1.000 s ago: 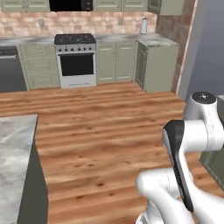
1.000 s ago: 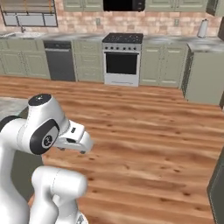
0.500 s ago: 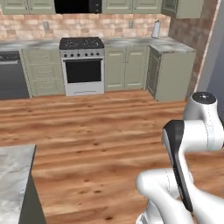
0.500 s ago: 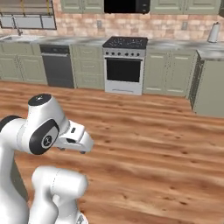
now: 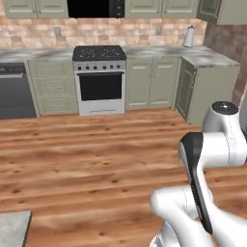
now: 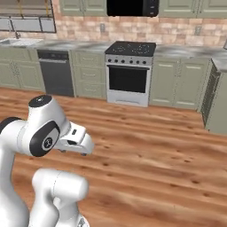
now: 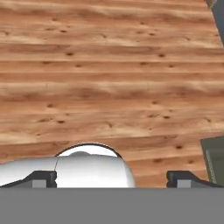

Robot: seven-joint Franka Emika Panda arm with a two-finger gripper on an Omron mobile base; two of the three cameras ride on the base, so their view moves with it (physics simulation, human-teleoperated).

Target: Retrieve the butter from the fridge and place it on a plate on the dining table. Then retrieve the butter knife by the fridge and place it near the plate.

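Now the whole view has come nearer since a moment ago: the base has driven forward, so the stove [image 5: 99, 79] sits nearer the middle of the left base view and the marble corner of the dining table [image 5: 14, 227] has shrunk to a sliver at the bottom left. In the right base view the dishwasher [image 6: 56, 73] and the stove have grown larger. The arm is folded just as before, hand tucked low over the wooden floor [image 7: 109, 74]. The gripper [image 7: 111, 179] hangs with its fingers [image 7: 43, 178] spread wide, holding nothing, over bare planks. From here I cannot see the butter, plate, fridge or knife.
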